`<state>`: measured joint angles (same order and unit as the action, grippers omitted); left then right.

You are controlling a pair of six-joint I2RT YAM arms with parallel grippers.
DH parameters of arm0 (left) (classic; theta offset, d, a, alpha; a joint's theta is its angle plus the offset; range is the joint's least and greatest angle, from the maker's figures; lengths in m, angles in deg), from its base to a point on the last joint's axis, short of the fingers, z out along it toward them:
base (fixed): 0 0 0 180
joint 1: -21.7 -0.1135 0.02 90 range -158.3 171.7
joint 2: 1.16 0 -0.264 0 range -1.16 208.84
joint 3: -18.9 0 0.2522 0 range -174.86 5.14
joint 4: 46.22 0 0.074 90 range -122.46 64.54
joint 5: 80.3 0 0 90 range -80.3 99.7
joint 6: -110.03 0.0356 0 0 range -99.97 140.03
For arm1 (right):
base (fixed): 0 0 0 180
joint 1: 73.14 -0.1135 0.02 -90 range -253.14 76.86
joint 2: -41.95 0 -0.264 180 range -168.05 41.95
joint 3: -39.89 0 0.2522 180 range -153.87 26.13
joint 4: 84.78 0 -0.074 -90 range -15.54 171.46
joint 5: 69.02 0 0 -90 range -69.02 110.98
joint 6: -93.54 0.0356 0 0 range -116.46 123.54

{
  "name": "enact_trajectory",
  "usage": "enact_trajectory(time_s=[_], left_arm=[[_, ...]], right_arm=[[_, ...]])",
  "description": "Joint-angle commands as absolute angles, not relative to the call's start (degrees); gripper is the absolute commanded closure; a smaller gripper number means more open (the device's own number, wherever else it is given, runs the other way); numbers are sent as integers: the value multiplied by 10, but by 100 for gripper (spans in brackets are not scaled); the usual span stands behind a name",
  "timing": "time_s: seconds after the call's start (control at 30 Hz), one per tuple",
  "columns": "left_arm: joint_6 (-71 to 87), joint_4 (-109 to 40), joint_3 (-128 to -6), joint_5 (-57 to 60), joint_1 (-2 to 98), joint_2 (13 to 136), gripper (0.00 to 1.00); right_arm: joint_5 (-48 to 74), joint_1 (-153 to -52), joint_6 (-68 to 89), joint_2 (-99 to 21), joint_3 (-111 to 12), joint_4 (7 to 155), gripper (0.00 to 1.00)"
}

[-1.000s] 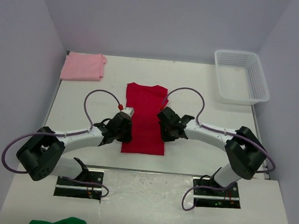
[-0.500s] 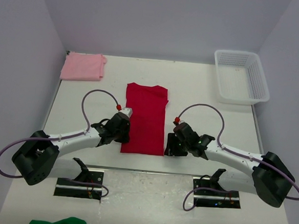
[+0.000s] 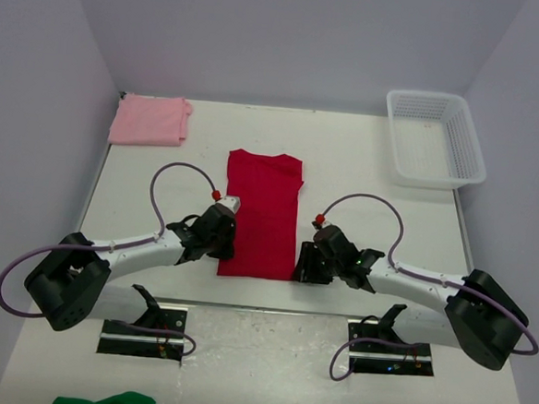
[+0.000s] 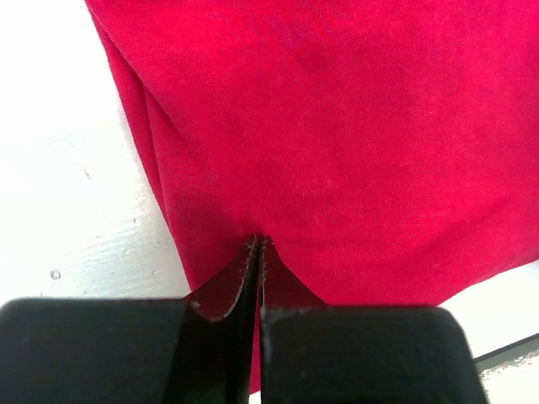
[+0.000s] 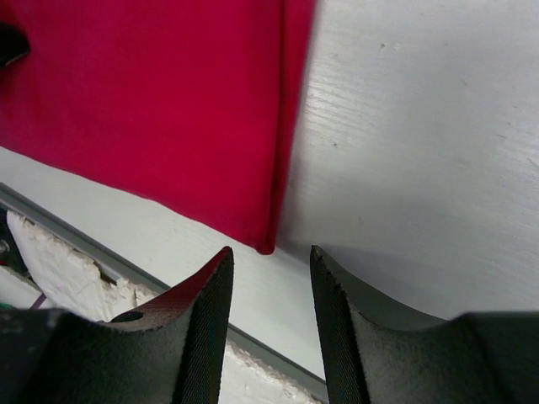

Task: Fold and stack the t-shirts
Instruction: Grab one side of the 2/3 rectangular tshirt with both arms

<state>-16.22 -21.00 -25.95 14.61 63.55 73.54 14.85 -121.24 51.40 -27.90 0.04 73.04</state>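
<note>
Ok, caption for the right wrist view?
Right gripper, open, poised at a corner of the red t-shirt on the white table.

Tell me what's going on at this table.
A red tee lies as a long narrow strip on the table, partway through being folded. The left tool is shut on its near left corner. The right tool is open just short of the near right corner, gripping nothing. A pink tee, already folded, lies at the far left corner of the table, so the two are not yet stacked.
</note>
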Motion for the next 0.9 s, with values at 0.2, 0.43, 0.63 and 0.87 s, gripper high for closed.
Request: enact_trajectory(time_s=[0.2,0.43,0.63,0.87], left_arm=[[-157,-225,-257,141,645,738,100],[-157,-225,-252,144,646,735,100],[-156,-231,-251,139,647,739,100],[-155,-229,-246,142,649,732,100]], right_arm=[[129,-1216,531,-329,9,796,60],[130,-1220,538,-328,9,795,69],[139,-1221,538,-337,15,801,81],[131,-1221,530,-393,6,810,100]])
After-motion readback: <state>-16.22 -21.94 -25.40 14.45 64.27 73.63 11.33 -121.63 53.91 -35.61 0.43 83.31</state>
